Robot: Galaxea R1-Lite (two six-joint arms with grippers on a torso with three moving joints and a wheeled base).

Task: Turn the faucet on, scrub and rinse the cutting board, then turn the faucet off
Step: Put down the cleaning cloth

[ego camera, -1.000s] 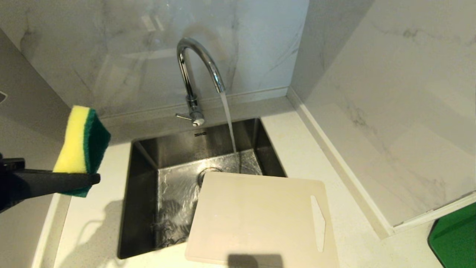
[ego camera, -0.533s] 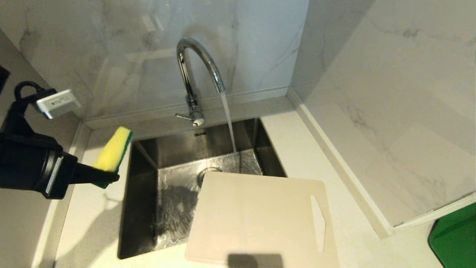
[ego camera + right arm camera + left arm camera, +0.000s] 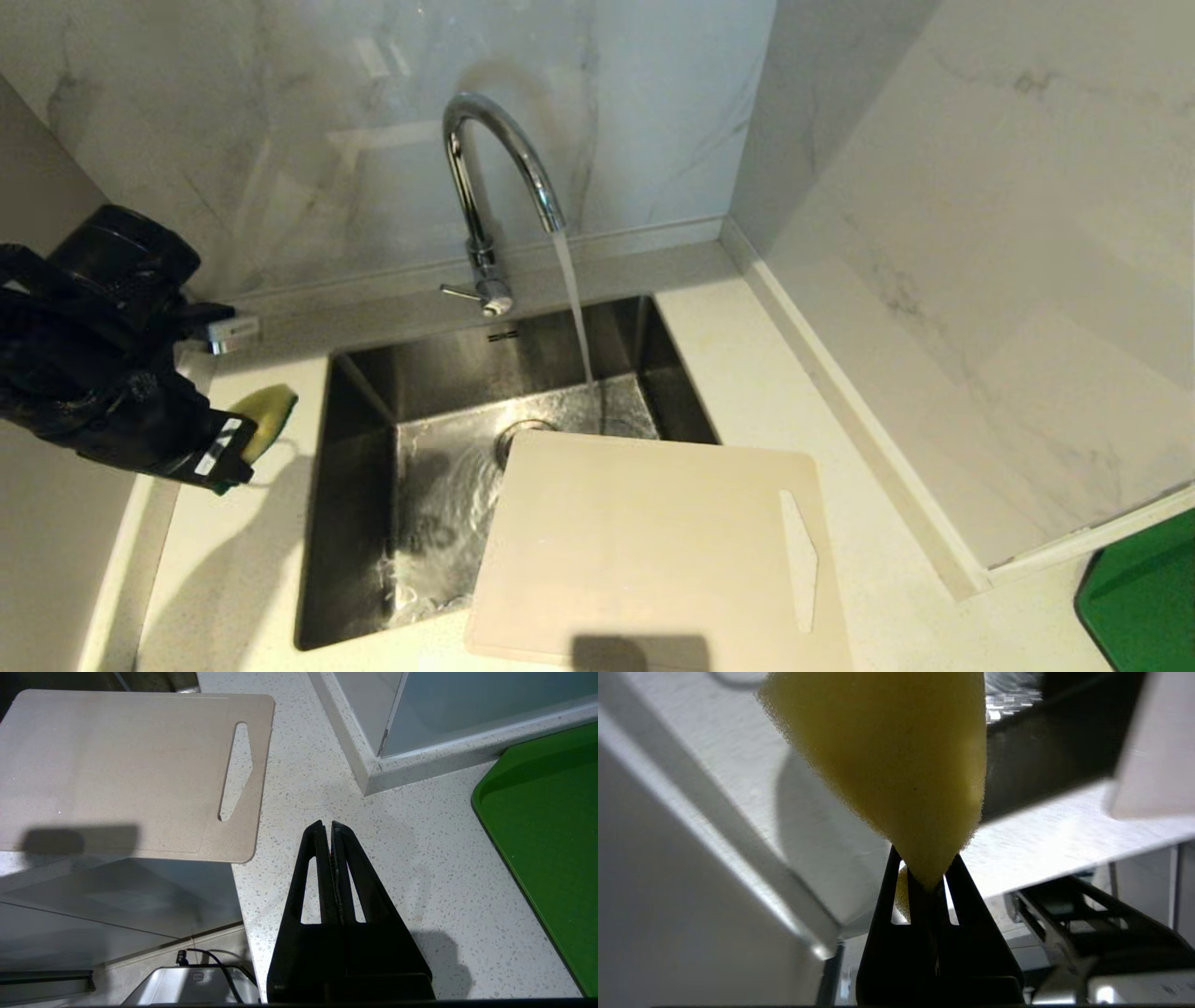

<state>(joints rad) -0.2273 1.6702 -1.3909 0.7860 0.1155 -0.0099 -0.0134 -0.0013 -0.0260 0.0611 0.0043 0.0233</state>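
While water runs from the faucet (image 3: 485, 177) into the sink (image 3: 359, 523): cutting board (image 3: 644, 551) overhanging sink's right front rim; bare counter (image 3: 233, 560) left of sink; left gripper (image 3: 927, 882) there, pinching sponge (image 3: 266, 415); right gripper (image 3: 331, 828) pressed together, right of board.

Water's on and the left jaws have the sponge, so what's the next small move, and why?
Probably lower the left gripper to the counter left of the sink and let the sponge go there. The faucet is running, the sponge is clamped in shut jaws beside the sink's left edge, and the board lies half over the basin.
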